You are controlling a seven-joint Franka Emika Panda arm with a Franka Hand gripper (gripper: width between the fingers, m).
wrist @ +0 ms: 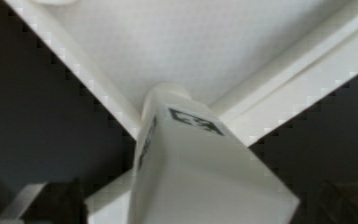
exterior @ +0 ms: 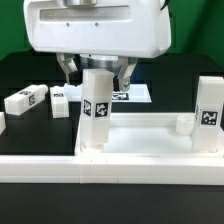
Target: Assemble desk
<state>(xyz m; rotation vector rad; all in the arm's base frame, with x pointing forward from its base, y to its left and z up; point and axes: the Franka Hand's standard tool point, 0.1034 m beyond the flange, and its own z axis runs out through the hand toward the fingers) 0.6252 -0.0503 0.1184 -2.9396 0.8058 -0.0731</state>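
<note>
The desk top (exterior: 140, 137), a white tray with a raised rim, lies at the front of the black table. One white leg (exterior: 98, 108) with a square tag stands upright in its corner on the exterior view's left. A second leg (exterior: 208, 115) stands upright in the corner on the right. My gripper (exterior: 97, 72) hangs over the first leg, open, its fingers on either side of the leg's top and apart from it. The wrist view looks down along this leg (wrist: 194, 160) onto the desk top (wrist: 176, 50), with dark fingers (wrist: 55, 200) off both flanks.
Two loose white legs (exterior: 27, 99) (exterior: 60, 103) lie on the table on the exterior view's left. The marker board (exterior: 141, 93) lies behind the gripper. A white border rail (exterior: 40, 168) runs along the front of the desk top.
</note>
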